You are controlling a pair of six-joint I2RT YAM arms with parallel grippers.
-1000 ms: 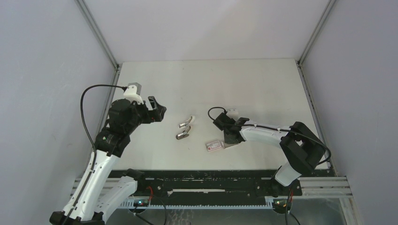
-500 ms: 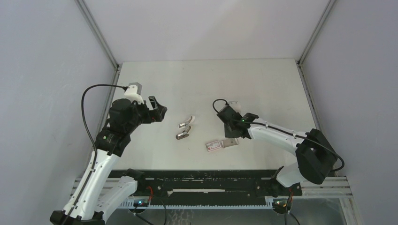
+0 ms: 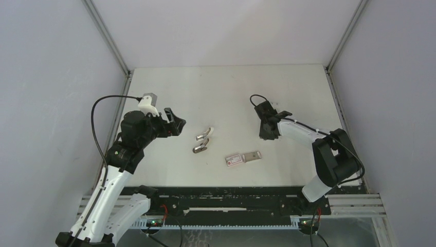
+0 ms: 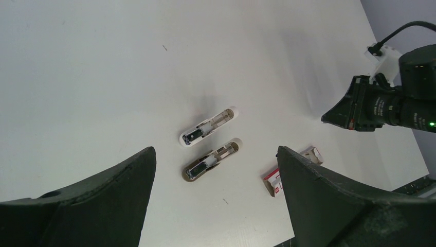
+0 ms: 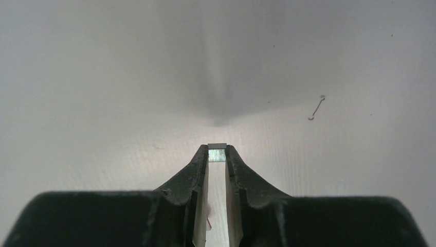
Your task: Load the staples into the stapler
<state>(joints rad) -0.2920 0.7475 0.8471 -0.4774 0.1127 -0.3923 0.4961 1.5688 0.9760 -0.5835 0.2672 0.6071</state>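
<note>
Two staplers lie opened out at mid-table, one white and one dark grey, side by side. My left gripper (image 3: 177,122) hovers to the left of them, open and holding nothing. In the left wrist view its fingers (image 4: 103,206) frame the staplers from above. My right gripper (image 3: 268,135) hangs above the table right of centre. It is shut on the staples (image 5: 217,153), a small silvery strip pinched at the fingertips of the right gripper (image 5: 217,155).
The pinkish-red-and-white staple box (image 3: 234,160) lies near the front edge with its tan tray (image 3: 253,155) pulled out to the right. One loose bent staple (image 5: 318,108) lies on the white table ahead of the right gripper.
My right arm has lifted off the box and swung back and to the right, carrying the staples. The left arm has shifted only slightly.
</note>
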